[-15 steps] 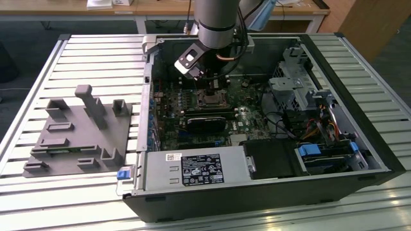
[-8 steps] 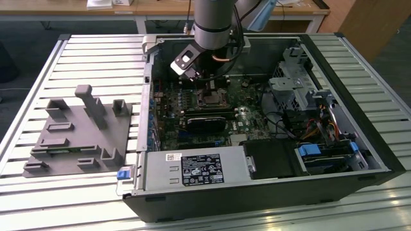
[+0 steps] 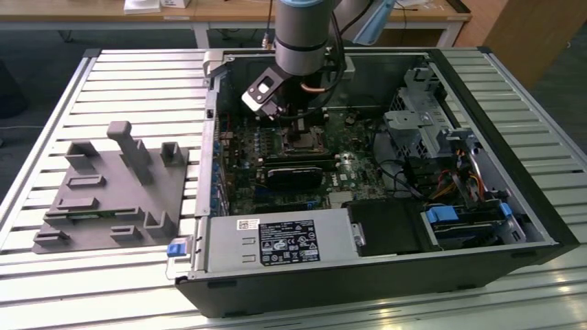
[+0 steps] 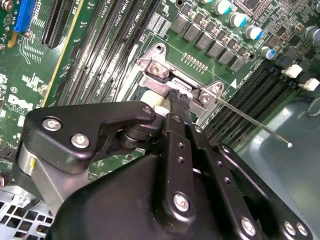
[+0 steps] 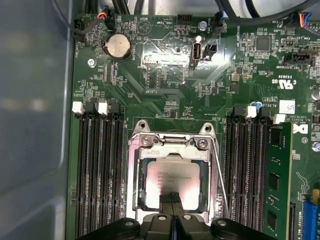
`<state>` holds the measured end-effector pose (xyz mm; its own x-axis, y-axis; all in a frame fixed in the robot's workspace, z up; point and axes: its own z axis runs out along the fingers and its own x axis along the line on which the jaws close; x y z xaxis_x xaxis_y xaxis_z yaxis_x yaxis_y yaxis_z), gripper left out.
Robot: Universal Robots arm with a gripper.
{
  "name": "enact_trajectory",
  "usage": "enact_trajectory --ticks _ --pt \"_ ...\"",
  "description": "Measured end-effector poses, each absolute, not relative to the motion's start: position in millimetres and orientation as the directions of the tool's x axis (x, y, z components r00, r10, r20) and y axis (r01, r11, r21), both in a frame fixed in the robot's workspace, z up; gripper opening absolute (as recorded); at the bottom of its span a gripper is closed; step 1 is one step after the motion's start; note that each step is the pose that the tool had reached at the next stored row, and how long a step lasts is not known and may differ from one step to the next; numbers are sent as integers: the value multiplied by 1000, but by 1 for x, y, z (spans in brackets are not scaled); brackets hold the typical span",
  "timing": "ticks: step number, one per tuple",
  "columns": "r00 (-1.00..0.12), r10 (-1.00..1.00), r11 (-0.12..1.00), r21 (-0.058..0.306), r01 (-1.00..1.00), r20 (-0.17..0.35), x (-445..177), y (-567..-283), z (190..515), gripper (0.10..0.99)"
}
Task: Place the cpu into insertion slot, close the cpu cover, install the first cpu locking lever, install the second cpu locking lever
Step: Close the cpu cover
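Note:
The cpu (image 5: 172, 177), a pale square chip, lies in the insertion slot (image 3: 301, 143) on the green motherboard. Around it the cpu cover (image 5: 134, 172), a metal frame with a window, lies flat over the chip's edges. My gripper (image 5: 171, 196) is shut with nothing between its fingers, and its dark tips rest at the near edge of the chip and cover. In the second wrist view the gripper (image 4: 180, 100) points down at the socket's metal bracket. A thin wire locking lever (image 4: 250, 120) sticks out sideways over the memory slots; a second lever (image 5: 220, 187) runs along one side of the cover.
Black memory slots (image 5: 97, 170) flank the socket on both sides. A long black card (image 3: 295, 175) sits just in front of it, with the silver-labelled power supply (image 3: 275, 244) nearer. A drive cage and cables (image 3: 422, 127) fill the exterior view's right. A grey fixture (image 3: 110, 185) stands outside the case.

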<state>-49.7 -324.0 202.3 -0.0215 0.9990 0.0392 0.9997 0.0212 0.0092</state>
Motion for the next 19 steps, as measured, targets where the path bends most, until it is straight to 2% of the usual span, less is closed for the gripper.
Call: enact_trajectory --ticks 19 --pt "-21 999 21 7 1000 38 -42 -324 209 106"
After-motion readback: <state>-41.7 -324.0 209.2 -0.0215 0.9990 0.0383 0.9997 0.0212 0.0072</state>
